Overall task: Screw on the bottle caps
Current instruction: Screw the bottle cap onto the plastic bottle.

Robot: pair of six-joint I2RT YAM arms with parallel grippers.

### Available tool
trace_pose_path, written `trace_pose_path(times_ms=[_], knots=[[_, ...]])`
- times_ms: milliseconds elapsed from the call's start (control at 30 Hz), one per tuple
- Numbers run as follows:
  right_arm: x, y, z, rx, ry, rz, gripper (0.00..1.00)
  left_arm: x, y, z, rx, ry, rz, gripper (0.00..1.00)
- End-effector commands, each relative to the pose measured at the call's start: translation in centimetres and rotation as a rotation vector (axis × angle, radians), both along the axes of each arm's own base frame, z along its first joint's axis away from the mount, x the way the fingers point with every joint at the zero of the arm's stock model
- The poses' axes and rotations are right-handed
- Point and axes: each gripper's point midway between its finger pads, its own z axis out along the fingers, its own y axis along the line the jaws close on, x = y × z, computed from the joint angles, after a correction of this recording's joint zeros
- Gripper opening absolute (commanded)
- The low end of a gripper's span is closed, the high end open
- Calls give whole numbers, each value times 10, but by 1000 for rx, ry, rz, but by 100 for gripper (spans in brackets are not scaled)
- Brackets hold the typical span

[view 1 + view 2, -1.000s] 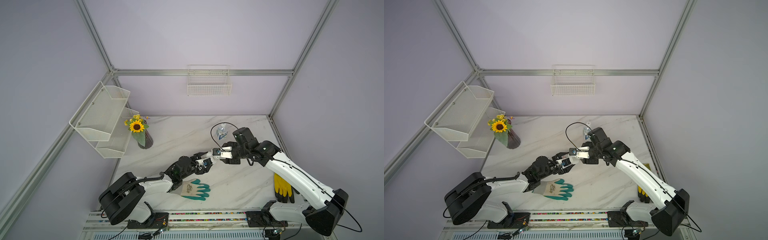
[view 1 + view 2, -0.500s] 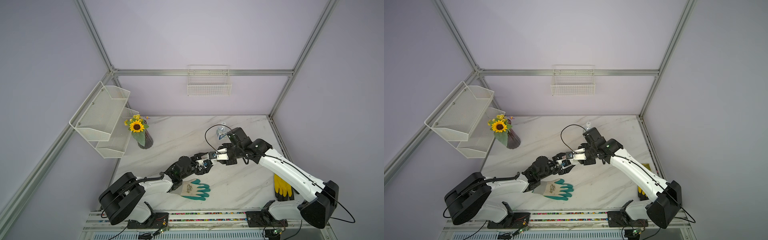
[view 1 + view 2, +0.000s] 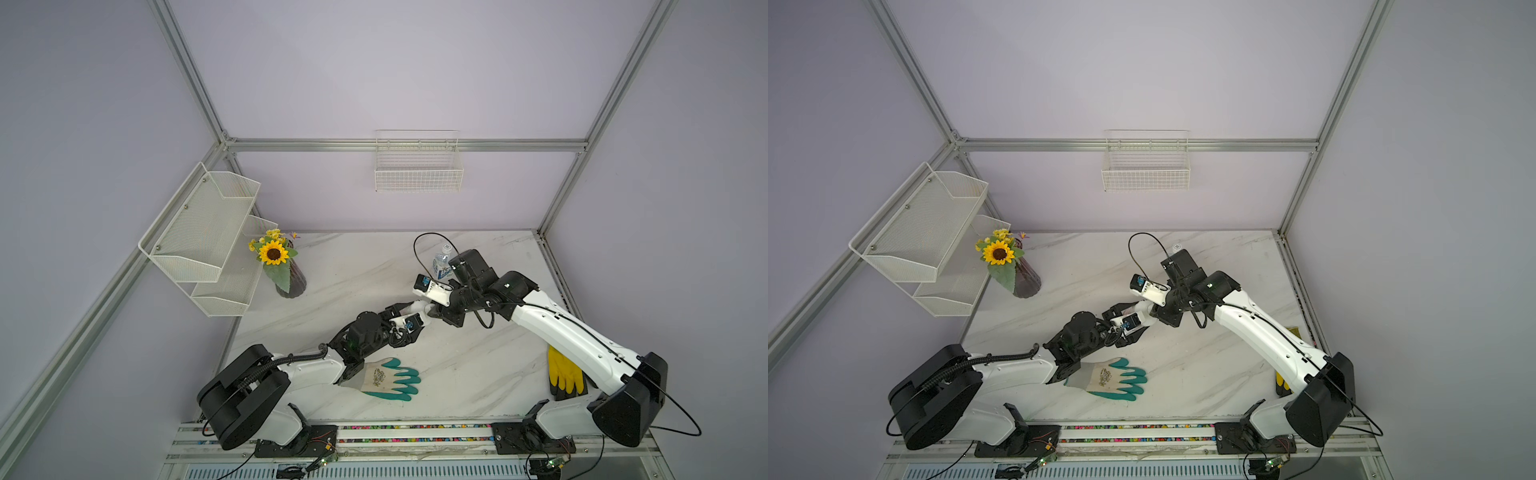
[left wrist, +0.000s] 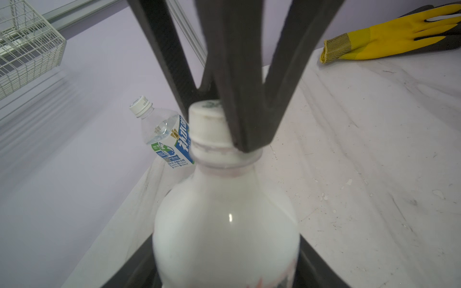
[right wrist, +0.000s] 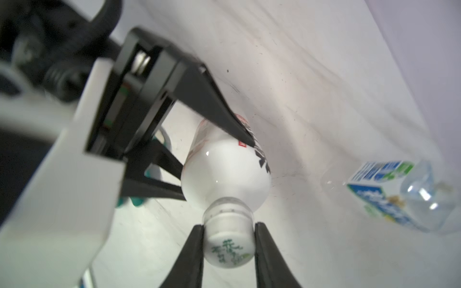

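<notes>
We are seeing a dark vase (image 3: 291, 282) holding a sunflower (image 3: 273, 253) toward the bench's (image 3: 478, 374) far left corner. A teal-fingered glove (image 3: 386, 380) is lying near its front edge, and a yellow glove (image 3: 565, 374) is lying at its right edge, perhaps atop something dark.

Two bottles — the white bottle (image 4: 225, 224) and the clear bottle (image 4: 166, 134). Two caps: a cap on the white one (image 5: 228, 245), a cap on the clear one (image 4: 140, 104). Two gloves — a green glove (image 3: 386, 378), a yellow glove (image 4: 389, 37). One vase (image 3: 296, 282) of flowers, one wire basket (image 3: 417, 176), one mesh shelf (image 3: 203, 232).
</notes>
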Motion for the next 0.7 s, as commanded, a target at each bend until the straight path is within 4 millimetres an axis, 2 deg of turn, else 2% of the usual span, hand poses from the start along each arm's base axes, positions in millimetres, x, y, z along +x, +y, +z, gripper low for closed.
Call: trace_pose_path(times_ms=[0,167,233,300,367,467,600,667], knots=[[21,9,12,264,275,-535,7,-9,-4,11,-45,-44,-22,68],[-9,28,-6,547,774,-801,12,-16,-1,19,-62,-149,13,67],[-16,28,-13,633,864,-864,13,-19,-1,17,-52,-188,20,67],[-18,29,-6,741,894,-865,21,-20,0,19,-60,-217,35,67],[-15,23,10,804,811,-841,31,-18,2,18,-56,-216,49,67],[-13,10,35,767,563,-713,45,-15,6,18,-67,-207,78,67],[-19,-20,53,591,172,-525,63,-12,4,11,-38,-189,75,68],[-27,-32,58,474,-41,-362,65,-13,2,8,-30,-170,52,68]])
